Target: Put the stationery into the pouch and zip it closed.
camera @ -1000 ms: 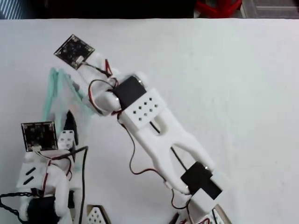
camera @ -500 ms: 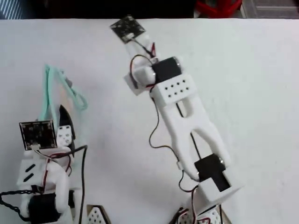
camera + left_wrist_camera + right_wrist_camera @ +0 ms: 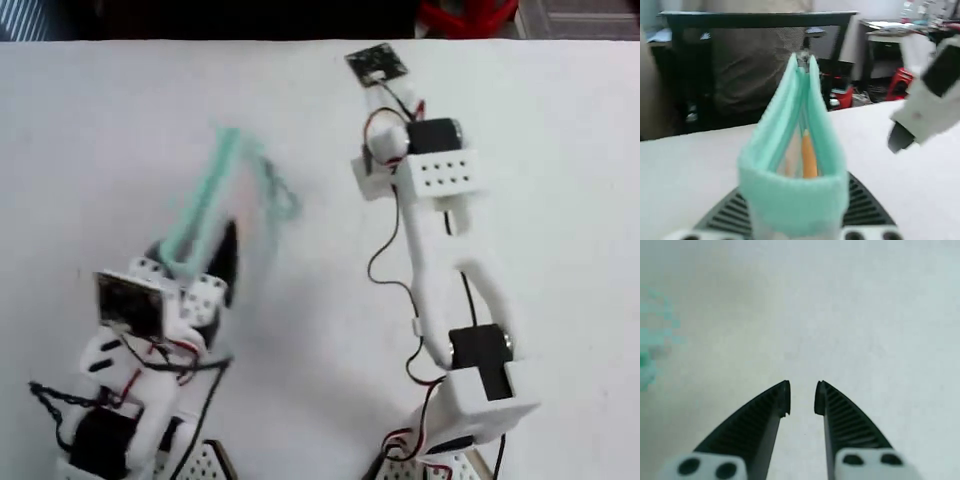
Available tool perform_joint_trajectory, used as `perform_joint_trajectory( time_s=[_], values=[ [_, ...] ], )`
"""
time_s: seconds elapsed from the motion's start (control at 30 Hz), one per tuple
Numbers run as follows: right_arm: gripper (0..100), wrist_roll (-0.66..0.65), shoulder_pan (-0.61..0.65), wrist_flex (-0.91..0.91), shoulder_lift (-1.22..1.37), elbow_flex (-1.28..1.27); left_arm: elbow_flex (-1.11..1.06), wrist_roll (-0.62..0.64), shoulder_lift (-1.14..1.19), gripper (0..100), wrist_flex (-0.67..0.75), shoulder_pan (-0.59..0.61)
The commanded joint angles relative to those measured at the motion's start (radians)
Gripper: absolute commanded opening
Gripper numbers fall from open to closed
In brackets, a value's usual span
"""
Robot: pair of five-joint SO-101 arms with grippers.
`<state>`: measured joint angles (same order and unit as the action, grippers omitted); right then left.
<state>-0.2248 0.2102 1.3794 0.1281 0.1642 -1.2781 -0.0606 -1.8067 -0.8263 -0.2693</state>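
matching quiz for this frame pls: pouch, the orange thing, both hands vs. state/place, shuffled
Things:
1. pouch
2. orange stationery item
3. right hand
4. left hand

States or places:
A. inside the pouch
B. fingers apart, holding nothing, over the table
C. mint green, mouth unzipped
D. clamped on one end of the pouch

Pairs: 1-C, 2-A, 3-B, 4-D
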Motion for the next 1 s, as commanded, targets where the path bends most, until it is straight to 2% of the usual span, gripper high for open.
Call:
perform_joint_trajectory(
  time_s=[0.0, 0.1, 0.27, 0.33, 0.47, 0.53, 0.7, 0.83, 0.9, 0.97],
  values=[
    [9.5, 0.055, -0.064, -0.005, -0.016, 0.003, -0.008, -0.130, -0.016, 8, 0.041, -0.156],
    [9.5, 0.055, -0.108, -0.005, -0.024, 0.008, -0.069, -0.187, -0.016, 5, 0.041, -0.159],
    [9.5, 0.044, -0.120, -0.005, -0.093, 0.017, -0.169, -0.190, -0.018, 4, 0.040, -0.157],
    [9.6, -0.054, -0.096, -0.019, -0.137, 0.012, -0.167, -0.189, -0.018, 4, 0.038, -0.136],
    [9.8, -0.408, 0.027, 0.016, -0.189, -0.005, -0.150, -0.187, -0.018, 4, 0.038, -0.054],
    [9.8, -0.483, 0.062, -0.019, -0.203, -0.025, -0.150, -0.187, -0.018, 4, 0.040, -0.025],
    [9.8, -0.543, 0.130, -0.116, -0.203, -0.035, -0.158, -0.187, -0.018, 4, 0.034, 0.001],
    [9.5, -0.591, 0.137, -0.217, -0.165, -0.035, -0.190, -0.187, -0.018, 4, 0.041, 0.021],
    [8.4, -0.578, 0.107, -0.229, -0.151, -0.035, -0.201, -0.187, -0.018, 4, 0.041, 0.019],
    [2.9, -0.491, 0.064, -0.239, -0.143, -0.032, -0.201, -0.187, -0.018, 4, 0.041, 0.019]
  ],
)
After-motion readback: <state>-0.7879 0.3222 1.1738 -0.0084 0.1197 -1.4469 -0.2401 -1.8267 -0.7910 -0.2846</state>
